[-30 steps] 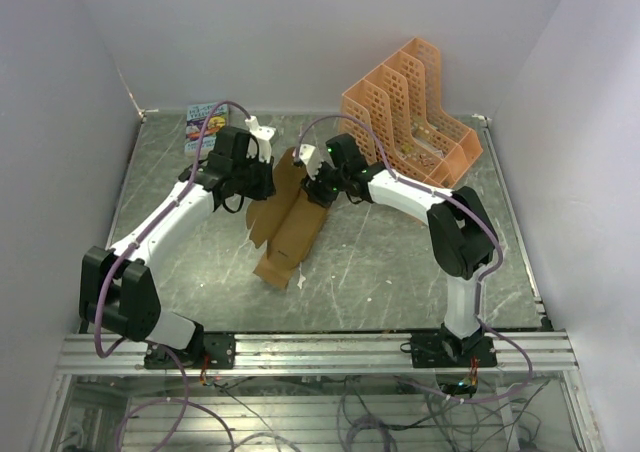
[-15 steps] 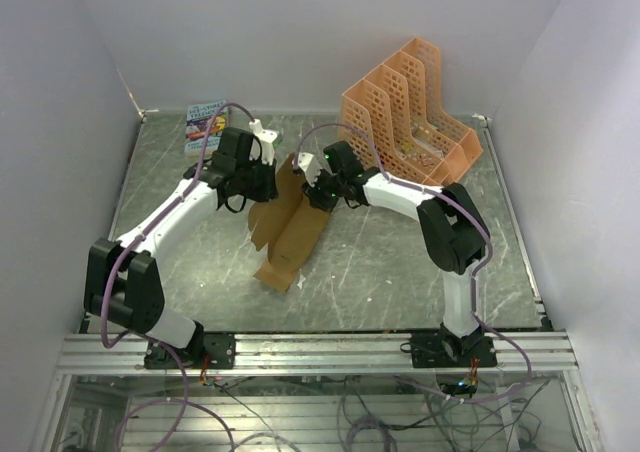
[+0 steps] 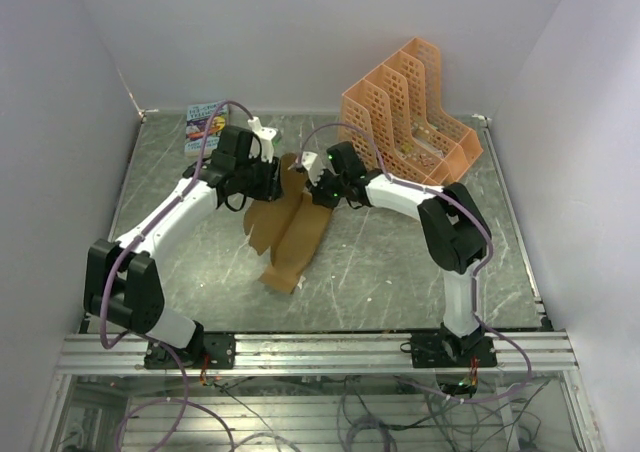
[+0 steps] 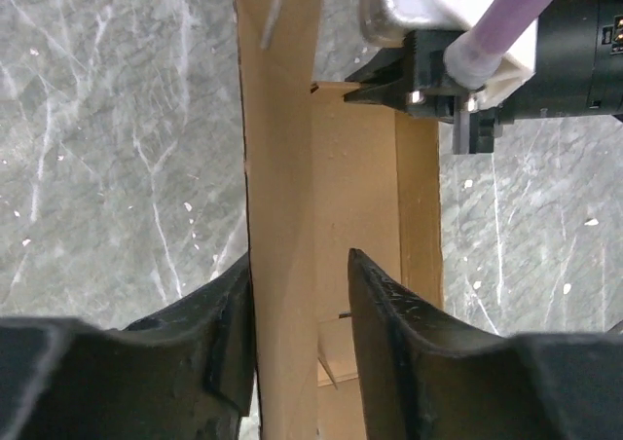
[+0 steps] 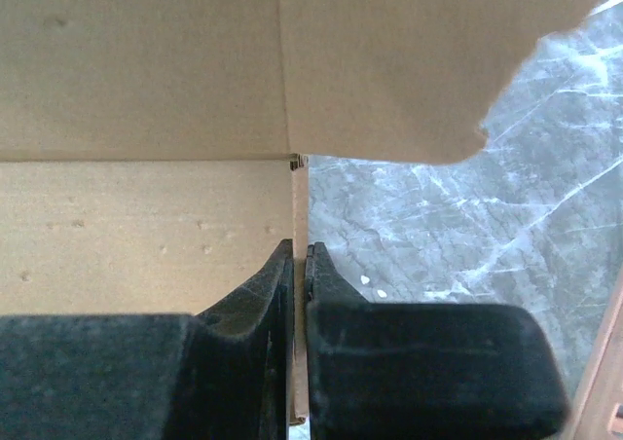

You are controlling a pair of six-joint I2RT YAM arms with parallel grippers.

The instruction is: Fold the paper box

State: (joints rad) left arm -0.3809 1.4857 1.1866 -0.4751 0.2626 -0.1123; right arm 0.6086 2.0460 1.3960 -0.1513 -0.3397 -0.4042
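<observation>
Right gripper (image 5: 300,257) pinches a paper box (image 5: 146,70) panel.

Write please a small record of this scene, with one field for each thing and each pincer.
box: tan cardboard, partly folded, lying in the middle
left pincer: open, astride a box panel
right pincer: shut on a thin box edge
rack: orange, perforated, far right corner
book: colourful, far left corner
table: grey, scratched
</observation>
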